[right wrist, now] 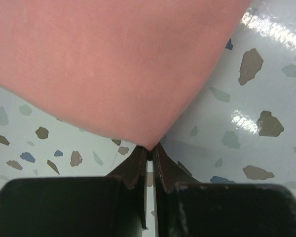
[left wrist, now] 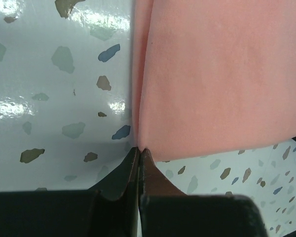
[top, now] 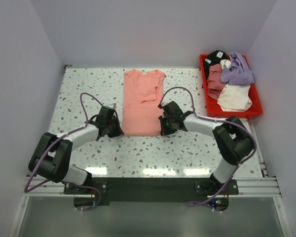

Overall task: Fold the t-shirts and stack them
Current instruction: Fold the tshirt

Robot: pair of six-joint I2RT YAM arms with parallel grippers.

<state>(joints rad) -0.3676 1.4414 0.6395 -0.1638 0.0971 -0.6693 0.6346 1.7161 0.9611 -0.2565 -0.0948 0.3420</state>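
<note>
The salmon t-shirt point(top: 142, 101) was noted flat at the middle of the bench point(top: 89, 84), its two near hem corners pinched in the closed left jaws and right jaws, presumably so the hem could be folded toward the collar.

One pink t-shirt point(top: 143, 101) flat at centre, folded lengthwise, collar far end. Other t-shirts point(top: 233, 95) (lavender, rose, white, blk) crumpled, heaped far right.
</note>
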